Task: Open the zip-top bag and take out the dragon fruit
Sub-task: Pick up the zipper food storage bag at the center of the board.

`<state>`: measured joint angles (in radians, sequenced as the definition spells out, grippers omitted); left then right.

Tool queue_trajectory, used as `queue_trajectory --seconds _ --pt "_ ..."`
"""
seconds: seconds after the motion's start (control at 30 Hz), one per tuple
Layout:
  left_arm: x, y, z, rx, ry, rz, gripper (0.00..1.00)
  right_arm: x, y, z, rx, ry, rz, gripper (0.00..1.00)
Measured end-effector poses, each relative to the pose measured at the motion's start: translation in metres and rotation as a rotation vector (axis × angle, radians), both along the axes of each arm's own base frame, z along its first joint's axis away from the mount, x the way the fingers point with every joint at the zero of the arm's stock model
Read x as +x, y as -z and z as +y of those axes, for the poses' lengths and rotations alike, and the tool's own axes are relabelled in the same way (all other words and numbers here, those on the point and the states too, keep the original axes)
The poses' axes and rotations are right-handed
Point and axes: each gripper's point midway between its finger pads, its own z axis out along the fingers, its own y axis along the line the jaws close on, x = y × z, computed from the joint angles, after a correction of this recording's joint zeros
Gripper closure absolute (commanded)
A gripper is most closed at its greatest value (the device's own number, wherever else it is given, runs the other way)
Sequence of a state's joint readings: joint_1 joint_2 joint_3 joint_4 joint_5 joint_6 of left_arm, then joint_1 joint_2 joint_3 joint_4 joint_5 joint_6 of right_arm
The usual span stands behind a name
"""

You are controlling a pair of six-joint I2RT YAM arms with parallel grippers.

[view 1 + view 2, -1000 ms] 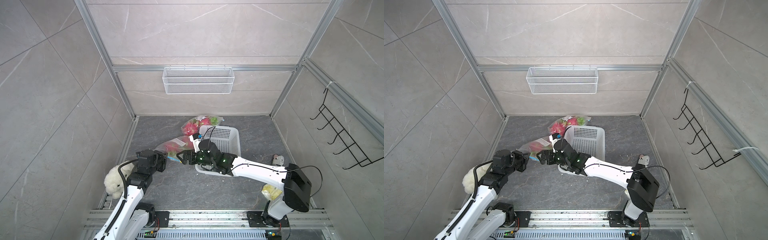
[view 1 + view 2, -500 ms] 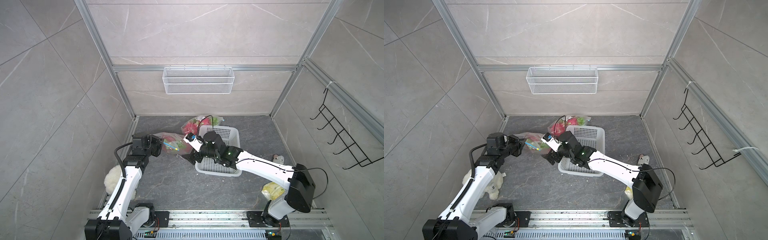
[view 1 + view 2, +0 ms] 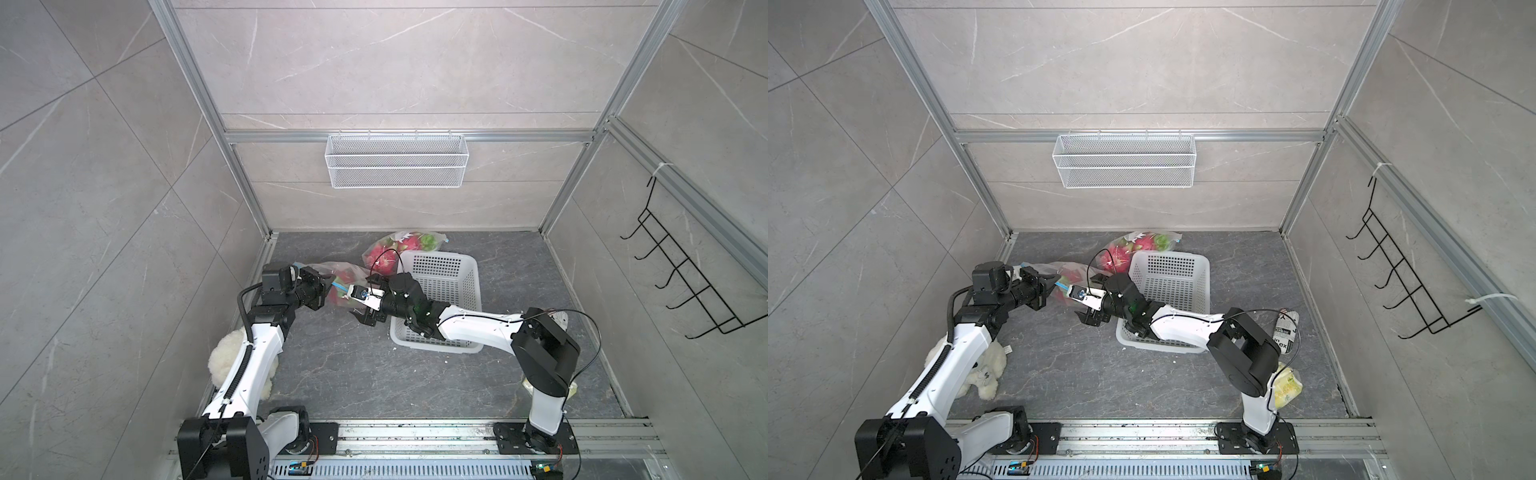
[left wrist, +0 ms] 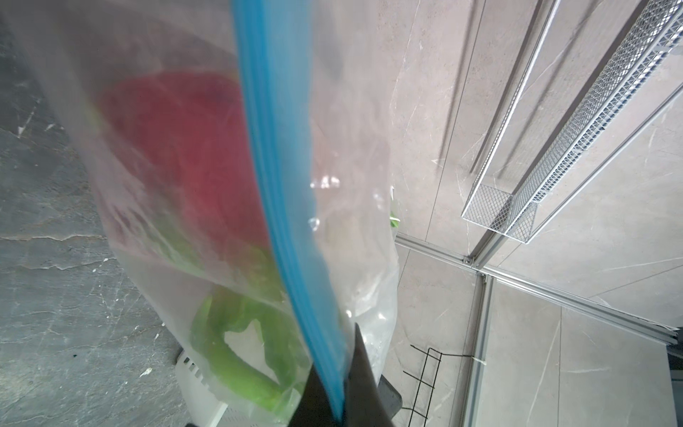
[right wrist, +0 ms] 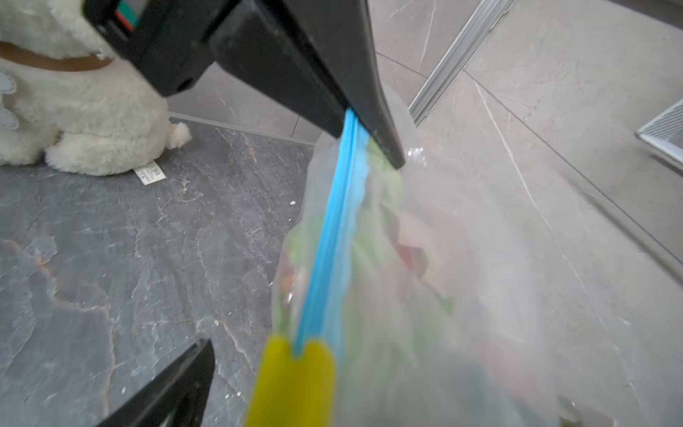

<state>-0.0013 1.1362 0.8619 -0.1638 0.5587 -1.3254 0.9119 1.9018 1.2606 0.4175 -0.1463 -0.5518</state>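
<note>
The left pincer [image 3: 327, 286] is clamped on one end of the zip-top bag [image 3: 351, 274]. The right pincer [image 3: 360, 312] faces it with jaws apart, and in both top views the bag hangs between the two. The dragon fruit [image 3: 343, 289] shows pink inside the film, just past the left pincer's tips. In the left wrist view the blue zip strip [image 4: 281, 192] runs straight out from the closed fingertips [image 4: 364, 369], and the fruit lies alongside it within the bag. In the right wrist view the strip's long axis leads from the left pincer's clamp directly toward the right pincer and ends at a yellow slider [image 5: 292, 384] close in front of it. One finger [image 5: 173, 384] stands off to one side of the slider. The other is out of frame, so the slider probably sits between the open jaws, though that is not certain. The right arm is the nearer to the slider. The coming move likely calls for closing on the slider and drawing it along the strip's line, not across it.
</note>
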Motion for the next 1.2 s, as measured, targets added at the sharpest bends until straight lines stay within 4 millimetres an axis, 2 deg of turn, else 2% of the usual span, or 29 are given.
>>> queue_trajectory --seconds 0.13,0.37,0.43,0.5,0.57,0.6,0.87,0.93,1.0,1.03,1.07,1.1,1.17,1.2 --pt "-0.003 -0.002 -0.001 0.016 0.028 -0.005 1.00 0.008 -0.018 0.003 0.062 0.027 -0.061 0.16" --pt "-0.006 -0.004 0.010 0.078 0.035 -0.001 1.00 0.011 -0.051 0.001 0.146 0.047 -0.131 0.12" --pt "-0.007 -0.005 0.011 0.096 0.044 -0.001 1.00 0.009 -0.062 -0.002 0.160 0.047 -0.156 0.12" --pt "-0.008 -0.008 0.012 0.106 0.050 -0.005 1.00 0.009 -0.071 -0.003 0.175 0.046 -0.175 0.16" --pt "-0.008 -0.008 0.013 0.115 0.053 -0.009 1.00 0.007 -0.076 -0.003 0.181 0.038 -0.185 0.26" --pt "-0.009 -0.008 0.012 0.117 0.056 -0.009 1.00 0.005 -0.076 -0.003 0.179 0.030 -0.186 0.34" --pt "-0.010 -0.006 0.014 0.129 0.060 -0.002 1.00 -0.008 -0.067 0.006 0.155 -0.015 -0.165 0.74" --pt "-0.010 -0.006 0.015 0.129 0.058 -0.002 1.00 -0.010 -0.065 0.008 0.145 -0.023 -0.156 1.00" --pt "-0.010 -0.007 0.015 0.129 0.057 -0.004 1.00 -0.011 -0.063 0.009 0.137 -0.025 -0.135 1.00" --pt "-0.010 -0.007 0.015 0.130 0.056 -0.004 0.97 -0.011 -0.063 0.010 0.135 -0.026 -0.129 1.00" --pt "-0.010 -0.007 0.015 0.131 0.056 -0.005 0.89 -0.012 -0.064 0.010 0.135 -0.028 -0.127 1.00" --pt "-0.009 -0.007 0.016 0.133 0.056 -0.007 0.75 -0.013 -0.064 0.011 0.135 -0.029 -0.123 1.00" --pt "-0.009 -0.010 0.016 0.145 0.061 -0.021 0.40 -0.015 -0.062 0.012 0.131 -0.032 -0.115 1.00" --pt "-0.009 -0.014 0.016 0.152 0.061 -0.029 0.27 -0.016 -0.060 0.013 0.128 -0.031 -0.106 1.00"
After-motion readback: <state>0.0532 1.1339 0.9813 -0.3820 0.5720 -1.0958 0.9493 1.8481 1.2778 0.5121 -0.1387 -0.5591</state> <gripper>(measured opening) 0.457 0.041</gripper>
